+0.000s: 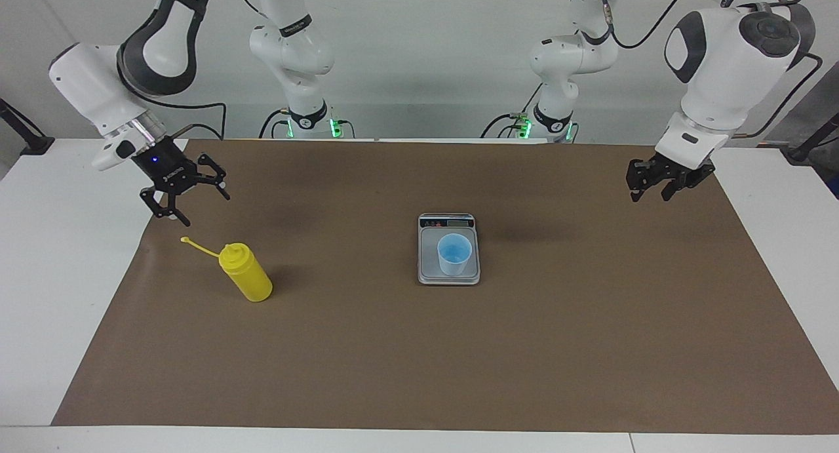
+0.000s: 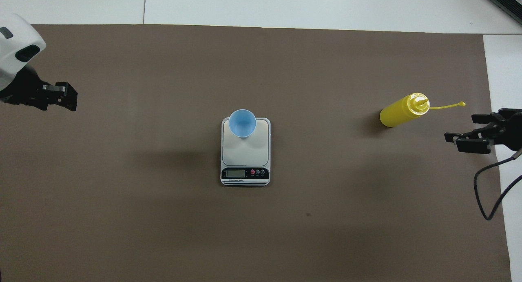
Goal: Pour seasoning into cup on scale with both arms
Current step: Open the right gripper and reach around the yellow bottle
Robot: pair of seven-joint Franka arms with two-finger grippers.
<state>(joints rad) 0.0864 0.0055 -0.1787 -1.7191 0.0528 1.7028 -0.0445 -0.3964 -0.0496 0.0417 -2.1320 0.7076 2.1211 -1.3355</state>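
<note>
A white surface [image 1: 39,256] is covered over most of its area by a brown mat [image 1: 419,348]. Two white jointed arms are mounted at the robots' end.

The right arm [image 1: 98,86] is extended over the mat's edge at its own end of the surface. Its tool [image 1: 187,200] is held in the air just beside the bottle's cap strap, touching nothing; the fingers are spread wide and nothing is gripped.

The left arm [image 1: 727,53] is raised over the mat's edge at the other end. Its tool [image 1: 655,189] is empty and well apart from every object; the fingers are partly open.

A silver-grey digital kitchen scale [image 1: 449,273] is placed at the middle of the mat, its display strip toward the robots. A small light-blue plastic cup [image 1: 454,253] is stood upright on the weighing plate, at the part of the plate farther from the display.

A yellow squeeze bottle [image 1: 246,273] of seasoning is stood upright on the mat toward the right arm's end, well apart from the scale. Its thin cap strap [image 1: 198,246] is extended outward from the top toward the mat's edge.
</note>
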